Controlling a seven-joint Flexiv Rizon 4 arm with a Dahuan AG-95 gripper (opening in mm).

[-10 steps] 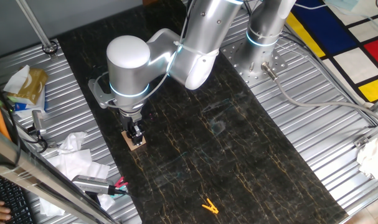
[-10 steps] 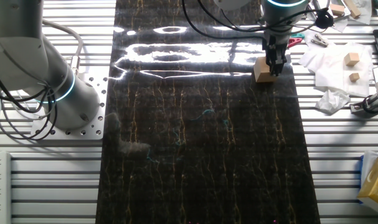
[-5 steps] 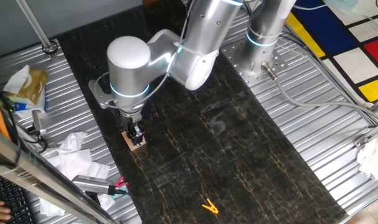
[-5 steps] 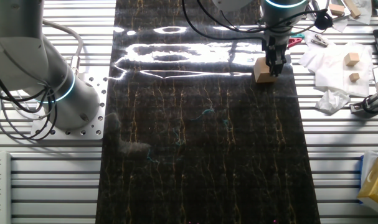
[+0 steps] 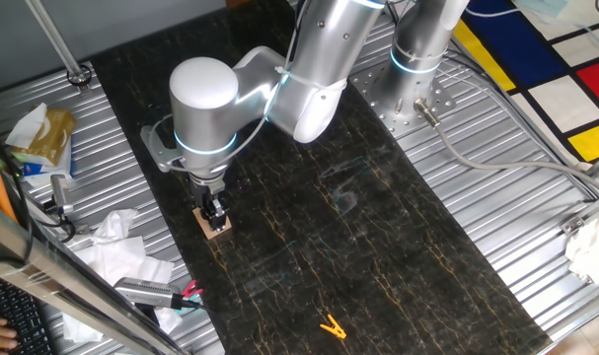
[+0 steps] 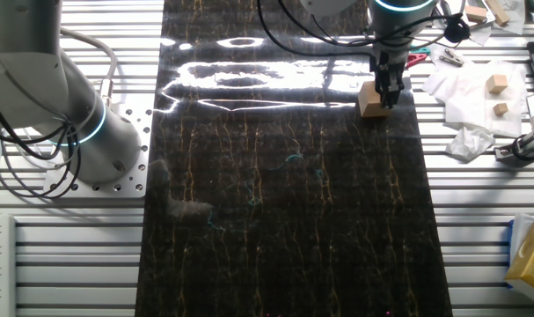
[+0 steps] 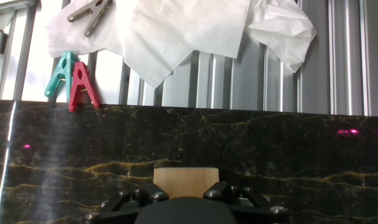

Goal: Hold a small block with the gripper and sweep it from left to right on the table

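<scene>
The small block is a light tan wooden cube resting on the black marble table near its left edge. It also shows in the other fixed view and in the hand view. My gripper stands straight down on it, the black fingers shut on the block's two sides; it shows in the other fixed view and at the bottom of the hand view. The silver arm with the light-blue ring rises above it.
A yellow clip lies on the table near the front. Crumpled white paper, a teal clip and a red clip lie on the ribbed metal just past the table edge. A second arm's base stands at the far side.
</scene>
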